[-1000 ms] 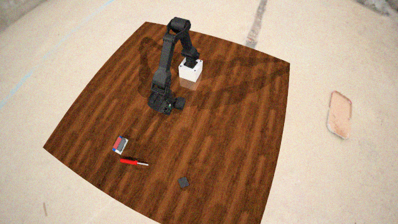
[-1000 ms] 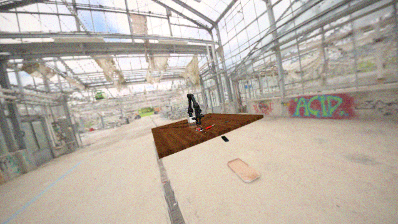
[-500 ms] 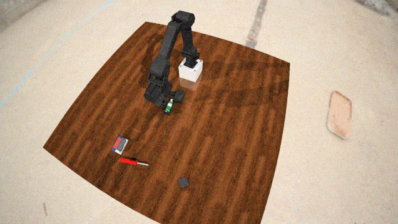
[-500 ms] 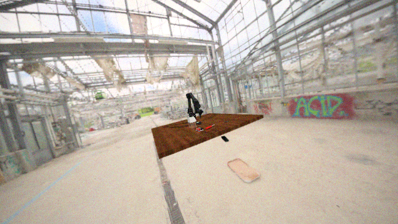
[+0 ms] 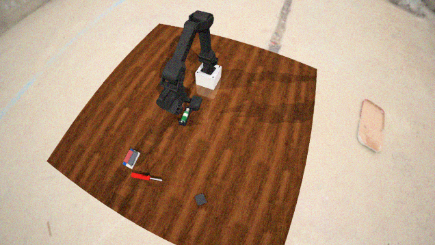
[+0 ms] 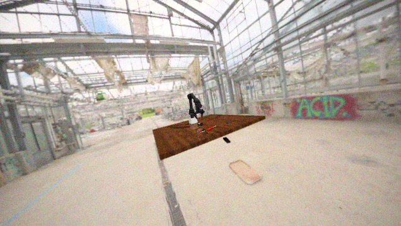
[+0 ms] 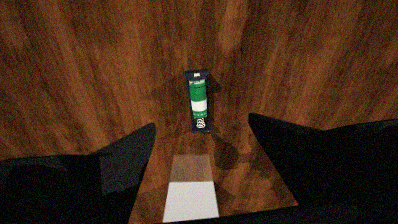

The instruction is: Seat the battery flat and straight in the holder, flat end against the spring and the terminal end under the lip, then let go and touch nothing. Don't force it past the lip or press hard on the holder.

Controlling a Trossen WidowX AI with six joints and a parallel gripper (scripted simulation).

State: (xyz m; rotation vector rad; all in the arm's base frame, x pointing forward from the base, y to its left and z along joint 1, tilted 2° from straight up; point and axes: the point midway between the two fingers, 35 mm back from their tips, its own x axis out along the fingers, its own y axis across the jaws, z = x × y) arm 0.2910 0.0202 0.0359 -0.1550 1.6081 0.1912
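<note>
The green and white battery (image 5: 185, 116) (image 7: 198, 94) lies lengthwise in the dark holder (image 5: 182, 123) (image 7: 203, 74), and looks straight from above. In the wrist view its near end is beside a pale coil, apparently the spring, and its far end is at the end wall with a small white patch. I cannot tell whether the terminal is under the lip or the battery is fully flat. My gripper (image 5: 187, 107) (image 7: 202, 122) is wide open and empty, above the near end of the holder, with a finger on each side and apart from the battery.
The white robot base (image 5: 208, 79) (image 7: 191, 201) stands behind the holder. A red, grey and blue block (image 5: 130, 158), a red screwdriver (image 5: 140, 176) (image 6: 210, 128) and a small dark square (image 5: 200, 199) lie farther out on the wooden table (image 5: 253, 154).
</note>
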